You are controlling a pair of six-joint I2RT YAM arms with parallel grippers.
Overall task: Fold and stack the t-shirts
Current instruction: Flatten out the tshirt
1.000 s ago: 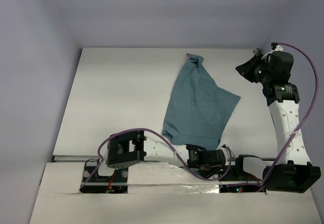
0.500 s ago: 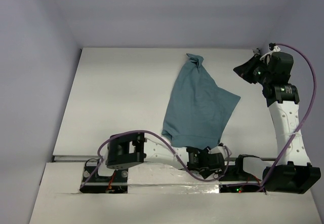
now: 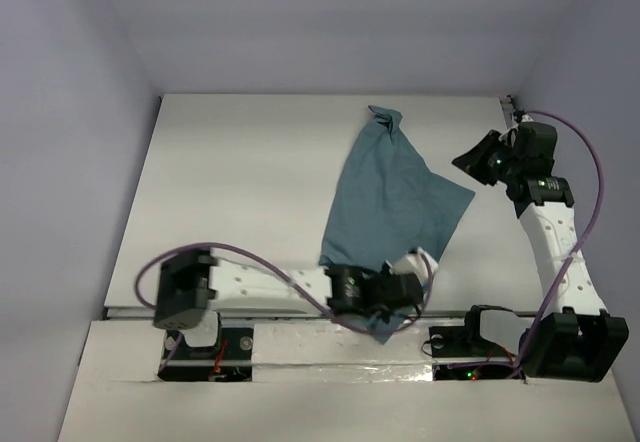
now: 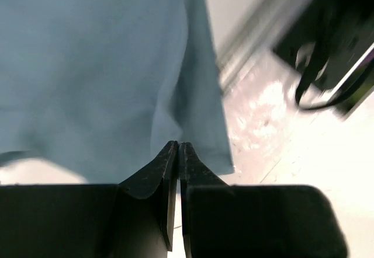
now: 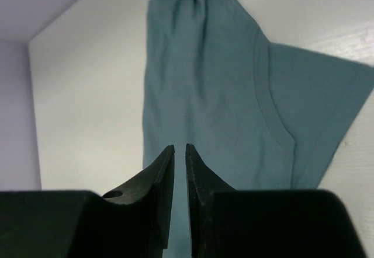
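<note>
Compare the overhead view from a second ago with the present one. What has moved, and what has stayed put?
The left arm's rear link swung out leftward, and the left gripper shifted left, closer to the t-shirt's near hem. The right gripper came slightly nearer and leftward, toward the shirt's sleeve. The t-shirt's near end has been lifted; the rest lies unmoved.

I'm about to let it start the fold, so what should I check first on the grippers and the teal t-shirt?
1. Left gripper at the t-shirt's near hem: ok.
2. Cloth actually pinched there: ok.
3. Right gripper open for a grasp: not ok, jaws almost shut, empty.
4. T-shirt spread flat: not ok, far end bunched.
5. Grippers well apart from each other: ok.
</note>
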